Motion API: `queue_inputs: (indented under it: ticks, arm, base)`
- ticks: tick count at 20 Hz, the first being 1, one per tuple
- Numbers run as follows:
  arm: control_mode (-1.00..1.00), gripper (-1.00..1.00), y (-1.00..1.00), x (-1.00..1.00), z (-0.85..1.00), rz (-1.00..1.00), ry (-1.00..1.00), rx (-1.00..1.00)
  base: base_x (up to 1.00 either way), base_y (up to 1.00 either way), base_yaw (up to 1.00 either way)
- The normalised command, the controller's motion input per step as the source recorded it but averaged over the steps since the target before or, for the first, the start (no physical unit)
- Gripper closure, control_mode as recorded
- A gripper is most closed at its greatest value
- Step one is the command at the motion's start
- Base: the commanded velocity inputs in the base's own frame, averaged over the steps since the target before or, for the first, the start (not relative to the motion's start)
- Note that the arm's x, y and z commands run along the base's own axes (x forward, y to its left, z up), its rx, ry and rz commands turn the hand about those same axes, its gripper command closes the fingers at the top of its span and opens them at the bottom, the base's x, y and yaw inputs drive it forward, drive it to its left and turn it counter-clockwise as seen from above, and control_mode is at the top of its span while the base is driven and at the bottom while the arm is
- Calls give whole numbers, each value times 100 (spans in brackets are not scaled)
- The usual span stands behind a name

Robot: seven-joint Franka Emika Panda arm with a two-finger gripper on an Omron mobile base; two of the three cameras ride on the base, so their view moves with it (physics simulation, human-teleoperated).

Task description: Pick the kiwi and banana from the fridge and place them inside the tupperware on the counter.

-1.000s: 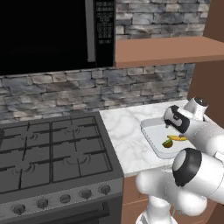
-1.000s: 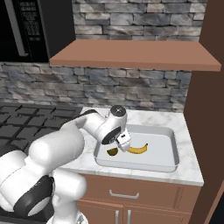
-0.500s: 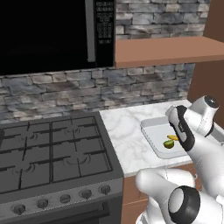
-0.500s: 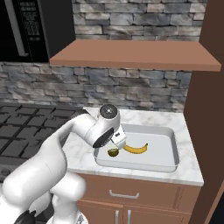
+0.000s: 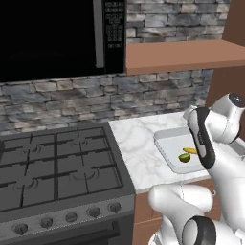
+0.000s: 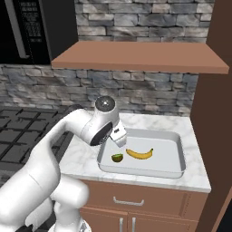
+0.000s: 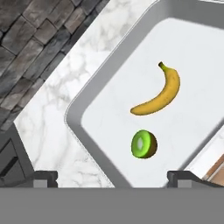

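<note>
The white marble bench (image 6: 190, 174) is sitting under a stone wall. The tupperware (image 7: 94, 94) near its front edge is holding the banana (image 7: 159, 95) and kiwi (image 7: 143, 144). The hand (image 7: 111, 177) is hanging above, spread and holding nothing. It should be lifting straight up, bumping nothing.

The arm (image 6: 54, 154) is built of thick, glossy white shells with rounded, bulbous links, smooth and free of visible cables, screws or lettering. Dark grey to black bands mark the joints: one runs as a long curved stripe down the side of an upper link in the left base view, and a dark round cap sits low on the nearest link there. In the right base view the wrist joint ends in a grey round disc with a pale centre. Below it sits a small white boxy block. The pincer (image 7: 111, 177) has two small, dark grey, square-edged finger tips (image 7: 43, 177).
</note>
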Motion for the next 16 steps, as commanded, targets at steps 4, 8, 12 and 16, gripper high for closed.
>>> queue_inputs:
  ticks: [4, 8, 12, 16]
  arm:
    - [-100, -100, 24, -15, 37, 1, 4, -4]
    - [-100, -100, 25, -13, 38, 5, 7, -3]
    - [-100, -100, 28, -7, 35, 5, 11, -4]
    - [-100, -100, 28, -5, 29, 5, 13, -5]
  base:
    - [0, 0, 0]
    - [0, 0, 0]
    - [0, 0, 0]
    - [0, 0, 0]
